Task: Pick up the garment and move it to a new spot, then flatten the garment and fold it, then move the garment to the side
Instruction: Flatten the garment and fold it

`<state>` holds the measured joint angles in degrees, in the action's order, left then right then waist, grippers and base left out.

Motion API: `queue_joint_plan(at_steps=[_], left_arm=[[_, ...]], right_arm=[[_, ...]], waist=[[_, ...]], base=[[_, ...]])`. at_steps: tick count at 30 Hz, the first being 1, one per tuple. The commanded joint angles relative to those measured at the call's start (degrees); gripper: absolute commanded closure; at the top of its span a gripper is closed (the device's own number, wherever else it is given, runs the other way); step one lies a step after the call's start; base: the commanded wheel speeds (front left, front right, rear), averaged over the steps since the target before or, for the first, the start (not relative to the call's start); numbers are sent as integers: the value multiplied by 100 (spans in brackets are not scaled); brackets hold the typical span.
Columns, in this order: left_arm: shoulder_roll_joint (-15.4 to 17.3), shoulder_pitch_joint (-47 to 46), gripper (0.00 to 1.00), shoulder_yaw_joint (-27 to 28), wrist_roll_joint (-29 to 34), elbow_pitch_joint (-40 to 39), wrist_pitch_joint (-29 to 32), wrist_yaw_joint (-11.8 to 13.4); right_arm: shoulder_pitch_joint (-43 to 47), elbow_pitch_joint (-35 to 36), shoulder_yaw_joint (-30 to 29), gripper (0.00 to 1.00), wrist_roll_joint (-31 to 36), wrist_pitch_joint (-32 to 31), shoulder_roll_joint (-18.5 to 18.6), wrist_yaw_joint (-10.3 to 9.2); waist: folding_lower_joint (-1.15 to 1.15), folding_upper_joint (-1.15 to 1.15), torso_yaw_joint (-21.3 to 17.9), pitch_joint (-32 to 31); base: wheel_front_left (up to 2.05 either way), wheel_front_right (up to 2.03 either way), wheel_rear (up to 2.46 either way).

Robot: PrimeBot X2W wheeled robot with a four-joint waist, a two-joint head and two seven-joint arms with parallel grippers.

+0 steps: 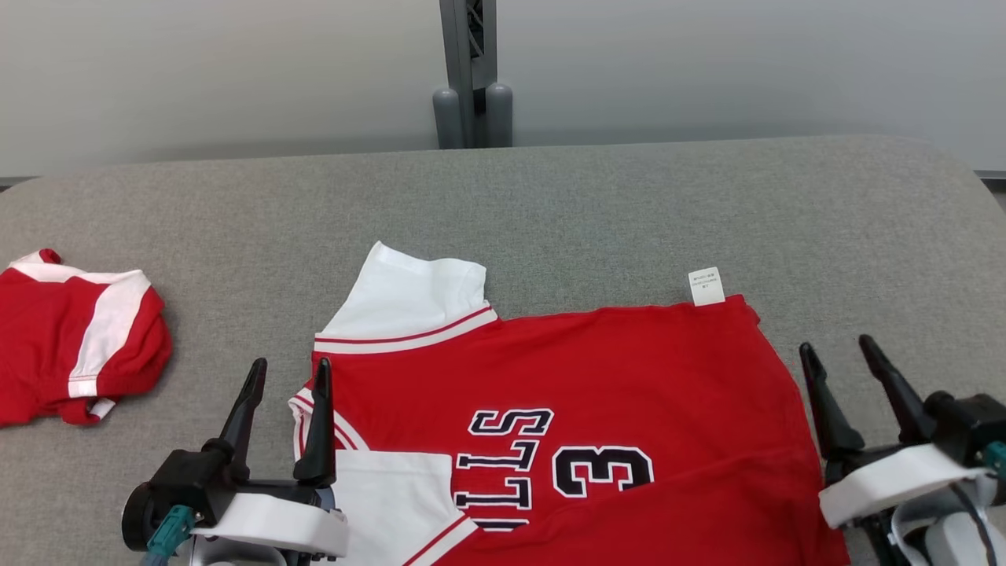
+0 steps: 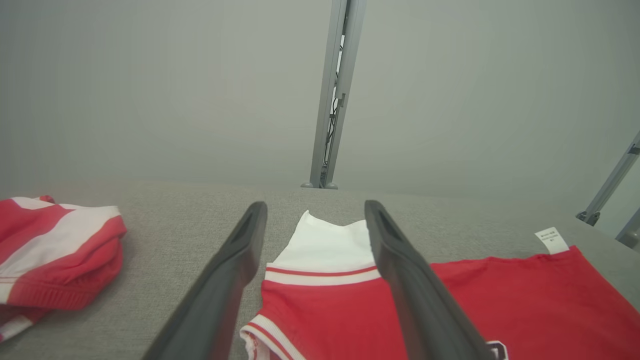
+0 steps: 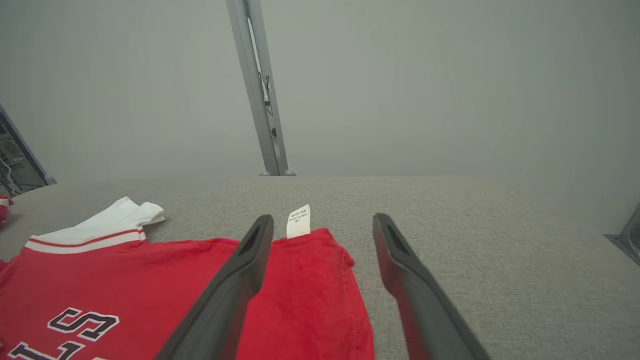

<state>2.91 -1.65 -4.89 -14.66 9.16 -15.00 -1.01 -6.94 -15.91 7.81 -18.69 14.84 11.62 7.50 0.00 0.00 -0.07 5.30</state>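
The left hand [image 1: 290, 368], at the lower left, stands wide open and holds nothing. The right hand [image 1: 836, 346], at the lower right, is just as wide and empty. Between them the jersey [image 1: 597, 369] lies spread over the lower centre of the table [image 1: 629, 204]. For a clean fold, I would have each hand pinch its own end low, then lift both together, keeping the cloth taut.

Shirt [image 1: 597, 369]: red body, white sleeves with red-and-white striped cuffs, dark lettering outlined in white, white label [image 1: 706, 287]. Second garment [image 1: 71, 338]: red with white panels. Surface [image 1: 629, 212]: plain grey, finely textured. Left claw [image 1: 290, 365] and right claw [image 1: 835, 344]: black fingers on white mounts.
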Motion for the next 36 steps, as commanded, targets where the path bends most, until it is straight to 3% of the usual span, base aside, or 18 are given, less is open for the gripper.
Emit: queue_joint_plan(at_steps=[1,10,15,25,36], left_arm=[[12,-115,0,-36,56,26,-25,-51],[10,-398,0,-223,110,49,-21,-86],[10,-505,0,-239,92,22,-18,-88],[10,-541,0,-188,99,45,-18,-84],[11,-576,0,-253,147,47,-18,-111]], right_arm=[[-251,-182,-56,0,-103,-88,117,-2],[-1424,-1481,-184,0,-787,-846,618,-2],[-1824,-2101,105,0,-858,-1071,805,-1],[-2129,-2573,965,0,-1052,-978,835,-2],[-2559,-3116,1343,0,-1517,-894,883,-2]], waist=[[0,0,96,127],[0,0,559,676],[0,0,762,855],[0,0,822,909],[0,0,833,990]], base=[[0,0,0],[0,0,0],[0,0,0],[0,0,0],[0,0,0]])
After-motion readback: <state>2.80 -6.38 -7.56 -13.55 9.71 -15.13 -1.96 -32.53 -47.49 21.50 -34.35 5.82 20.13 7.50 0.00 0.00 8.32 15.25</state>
